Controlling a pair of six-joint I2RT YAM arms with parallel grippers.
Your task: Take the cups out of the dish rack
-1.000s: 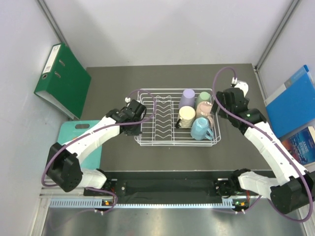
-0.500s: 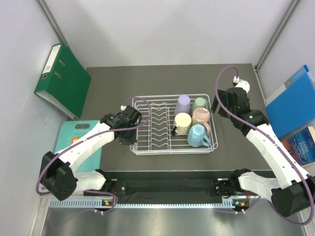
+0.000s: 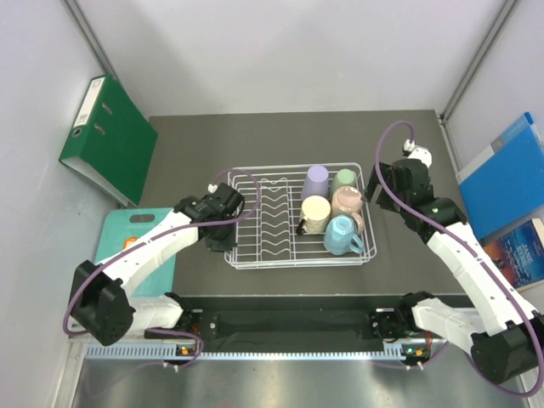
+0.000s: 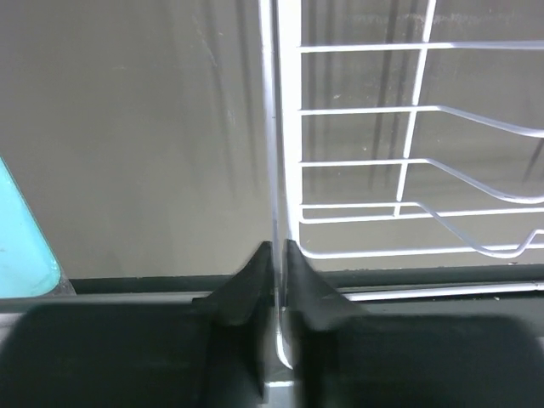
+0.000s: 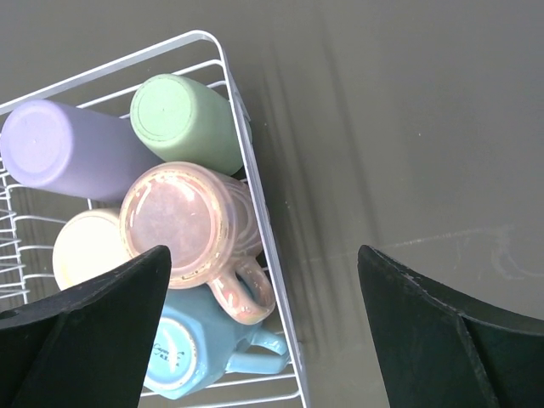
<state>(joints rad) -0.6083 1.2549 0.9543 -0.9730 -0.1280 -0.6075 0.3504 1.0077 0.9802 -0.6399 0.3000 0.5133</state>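
So the dark table has the dish rack sitting about mid-way across it, and all five cups are in the rack's right half, bunched up against each other next to the row of prongs. Nothing's unloaded yet by the look of it.

The left arm comes in low from its base and angles across to the rack's near-left corner. The right arm runs up the right side, with its wrist bent back over the rack's right edge.

Cups: lavender and mint at the far end, lying tilted. The pink one is upside down with its handle toward the rim, cream beside it, and the light blue one nearest.

The left gripper has its fingers loosening on the rack's white rim wire. Best guess is that it's just pulled the rack toward the table's near edge and a little left. The right gripper hangs above with its fingers spread wide and holding nothing. The pink cup sits partly between them, so that looks like the first pick
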